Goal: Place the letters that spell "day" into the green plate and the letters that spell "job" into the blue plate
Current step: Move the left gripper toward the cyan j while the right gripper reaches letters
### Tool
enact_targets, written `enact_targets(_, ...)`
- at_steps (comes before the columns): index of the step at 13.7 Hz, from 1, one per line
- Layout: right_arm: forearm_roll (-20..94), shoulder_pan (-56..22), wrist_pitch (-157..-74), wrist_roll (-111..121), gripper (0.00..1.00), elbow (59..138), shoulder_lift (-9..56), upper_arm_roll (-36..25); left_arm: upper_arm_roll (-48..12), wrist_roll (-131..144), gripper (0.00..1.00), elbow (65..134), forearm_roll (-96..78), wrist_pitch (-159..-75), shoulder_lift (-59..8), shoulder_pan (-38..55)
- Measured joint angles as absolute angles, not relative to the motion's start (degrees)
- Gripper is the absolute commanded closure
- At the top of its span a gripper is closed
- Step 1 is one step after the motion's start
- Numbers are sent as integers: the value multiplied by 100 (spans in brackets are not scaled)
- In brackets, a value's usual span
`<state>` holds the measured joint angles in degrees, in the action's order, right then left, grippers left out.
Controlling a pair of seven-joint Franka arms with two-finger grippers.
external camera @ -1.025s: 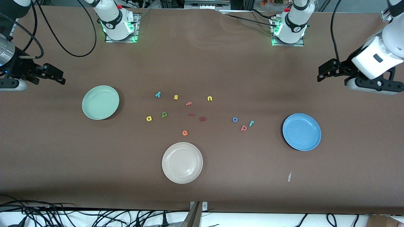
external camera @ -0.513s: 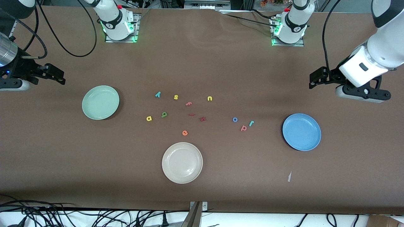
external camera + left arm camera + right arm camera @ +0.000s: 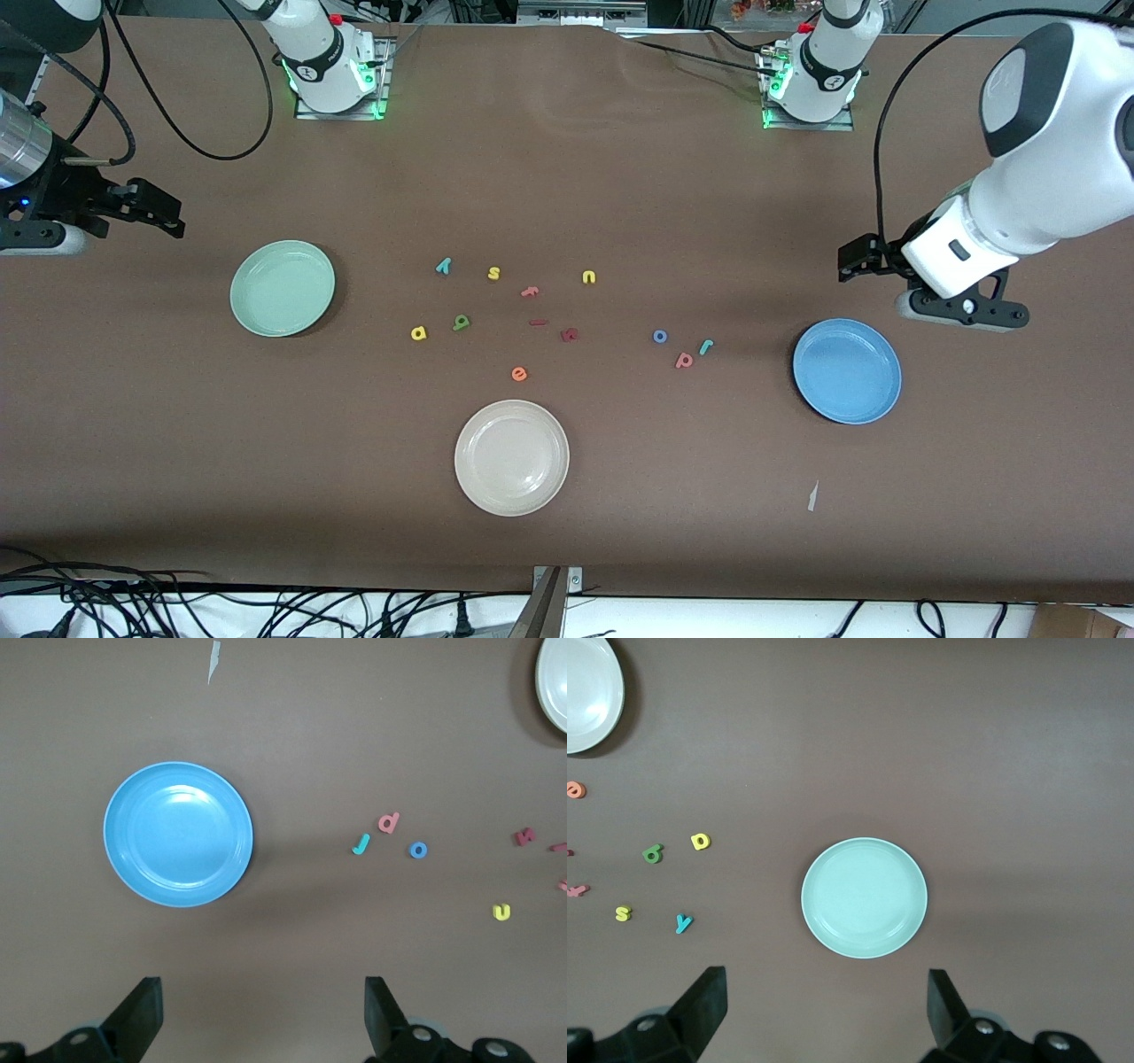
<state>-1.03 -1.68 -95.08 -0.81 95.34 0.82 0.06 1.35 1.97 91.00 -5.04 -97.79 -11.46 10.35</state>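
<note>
The left gripper (image 3: 858, 263) hangs over bare table at about 12 o'clock of the blue plate (image 3: 847, 371), fingers spread wide and empty; the teal j (image 3: 706, 346), salmon b (image 3: 684, 360) and blue o (image 3: 659, 336) lie together at the plate's 9 o'clock, well apart from those fingers. The right gripper (image 3: 159, 213), equally wide and empty, hangs at 10 o'clock of the green plate (image 3: 283, 288), whose yellow a (image 3: 418, 333), green d (image 3: 461, 322) and teal y (image 3: 444, 265) lie around its 3 o'clock.

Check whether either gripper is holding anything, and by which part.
Nothing is held. The left gripper and the right gripper both have open, empty jaws above bare table.
</note>
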Motion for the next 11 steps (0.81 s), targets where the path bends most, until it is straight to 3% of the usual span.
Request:
enact_targets(8,-103,-168,-9508,-81,0,9535,82,7,131,190,0,10880,-504,-12243,-1414,1511)
enact_targets(11,-101,-168,-9502,-117,0,9540,82,7,127,187,0,11193,-504,-12617,-1554,1656)
